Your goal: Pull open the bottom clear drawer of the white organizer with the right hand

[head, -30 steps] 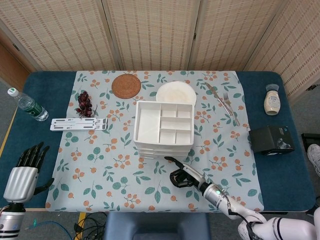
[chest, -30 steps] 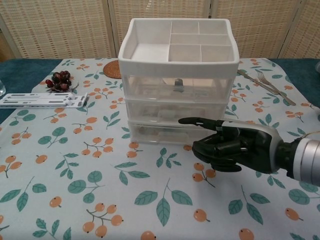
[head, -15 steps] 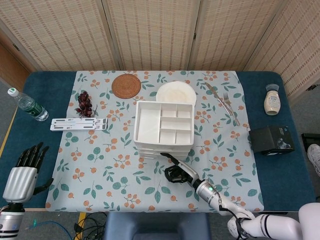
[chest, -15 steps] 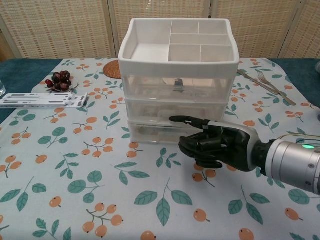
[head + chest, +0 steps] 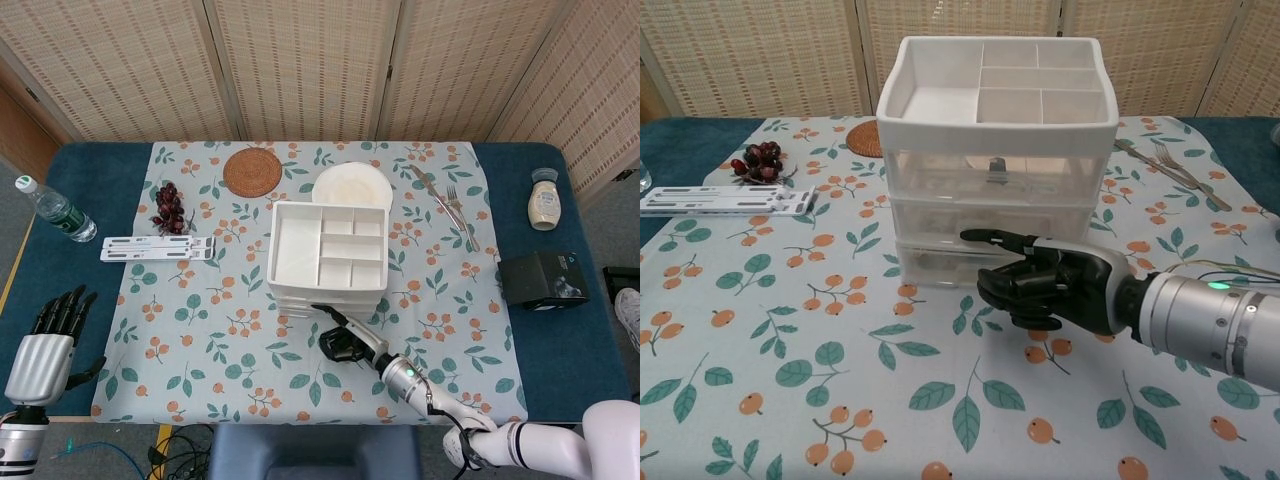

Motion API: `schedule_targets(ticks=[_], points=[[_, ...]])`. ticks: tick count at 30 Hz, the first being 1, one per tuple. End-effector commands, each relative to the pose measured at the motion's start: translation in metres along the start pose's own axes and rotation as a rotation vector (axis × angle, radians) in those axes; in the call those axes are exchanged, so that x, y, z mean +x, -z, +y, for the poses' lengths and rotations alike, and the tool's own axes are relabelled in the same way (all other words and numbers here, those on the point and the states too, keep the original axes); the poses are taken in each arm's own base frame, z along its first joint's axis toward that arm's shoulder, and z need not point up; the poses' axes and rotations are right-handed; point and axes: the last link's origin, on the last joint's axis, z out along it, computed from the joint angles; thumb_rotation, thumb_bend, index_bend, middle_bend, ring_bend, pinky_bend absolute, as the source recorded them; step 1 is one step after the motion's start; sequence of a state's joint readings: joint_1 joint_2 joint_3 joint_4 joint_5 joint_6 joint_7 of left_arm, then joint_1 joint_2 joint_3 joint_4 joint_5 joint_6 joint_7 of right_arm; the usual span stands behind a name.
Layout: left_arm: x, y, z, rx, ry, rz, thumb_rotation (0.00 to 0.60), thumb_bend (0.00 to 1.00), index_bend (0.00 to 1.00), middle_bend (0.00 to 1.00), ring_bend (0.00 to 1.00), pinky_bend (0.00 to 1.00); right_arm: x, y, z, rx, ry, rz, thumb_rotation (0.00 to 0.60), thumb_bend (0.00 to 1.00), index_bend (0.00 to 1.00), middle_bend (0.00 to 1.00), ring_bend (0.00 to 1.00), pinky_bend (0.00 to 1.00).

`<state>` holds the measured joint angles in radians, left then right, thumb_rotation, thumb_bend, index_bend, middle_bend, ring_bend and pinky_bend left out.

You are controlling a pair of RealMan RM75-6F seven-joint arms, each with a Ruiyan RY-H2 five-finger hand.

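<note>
- The bottom clear drawer [image 5: 940, 262] is the lowest of the three clear tiers of the white organizer [image 5: 996, 90], which stands near the middle of the bench [image 5: 100, 165] on a flower-printed cloth [image 5: 200, 330]. It looks closed, its front flush with the tiers above.
- The right hand [image 5: 1045, 285] sits directly before that drawer front, on its right half, with most fingers curled inward and one stretched out sideways along the front. It holds nothing that I can make out; whether any fingertip is already hooked on the drawer's edge or pull is hidden by the hand itself.
- The drawer's long axis runs left to right across the organizer's face, and it should slide out towards the robot, so my judgement is that the pull must come straight back across the forearm's slanting line.
- The left hand [image 5: 45, 350] rests at the bench's near left corner, fingers apart and empty, well away from the organizer; the right is much the nearer.
- Behind the organizer lie a round woven mat [image 5: 251, 171] and a pale plate [image 5: 352, 187]; to its left, grapes [image 5: 168, 207] and a flat white strip [image 5: 158, 247]; to its right, cutlery [image 5: 448, 208], a jar [image 5: 544, 204] and a black box [image 5: 543, 278]. A water bottle [image 5: 55, 210] lies far left.
- The cloth before the drawer shows nothing in the path of the pull.
</note>
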<state>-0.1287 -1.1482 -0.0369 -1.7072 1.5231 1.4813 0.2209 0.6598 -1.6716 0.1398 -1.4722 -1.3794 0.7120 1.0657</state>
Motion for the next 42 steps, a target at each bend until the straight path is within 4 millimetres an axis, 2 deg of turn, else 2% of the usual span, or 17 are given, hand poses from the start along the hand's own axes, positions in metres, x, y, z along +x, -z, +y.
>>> schedule_targets(ticks=[1, 10, 28, 42], points=[[0.0, 0.0001, 0.0001, 0.0, 0.0, 0.0, 0.6, 0.2, 0.02, 0.0, 0.05, 0.09, 0.0, -0.0018, -0.0002, -0.002, 0.007, -0.001, 0.6, 0.57, 0.02, 0.74, 0.95, 0.95], [0.0, 0.0009, 0.0002, 0.003, -0.003, -0.004, 0.6, 0.2, 0.03, 0.0, 0.05, 0.09, -0.0001, -0.0025, 0.0011, -0.009, 0.016, -0.005, 0.6, 0.57, 0.02, 0.75, 0.95, 0.95], [0.0006, -0.0002, 0.0024, 0.003, -0.008, -0.011, 0.6, 0.2, 0.03, 0.0, 0.05, 0.09, -0.0025, -0.0015, 0.0039, -0.022, 0.027, -0.028, 0.6, 0.57, 0.18, 0.75, 0.95, 0.95], [-0.0004, -0.0002, 0.0024, 0.003, -0.006, -0.012, 0.6, 0.2, 0.02, 0.0, 0.05, 0.09, -0.0085, 0.0062, 0.0074, -0.014, 0.04, -0.039, 0.6, 0.57, 0.18, 0.75, 0.95, 0.95]])
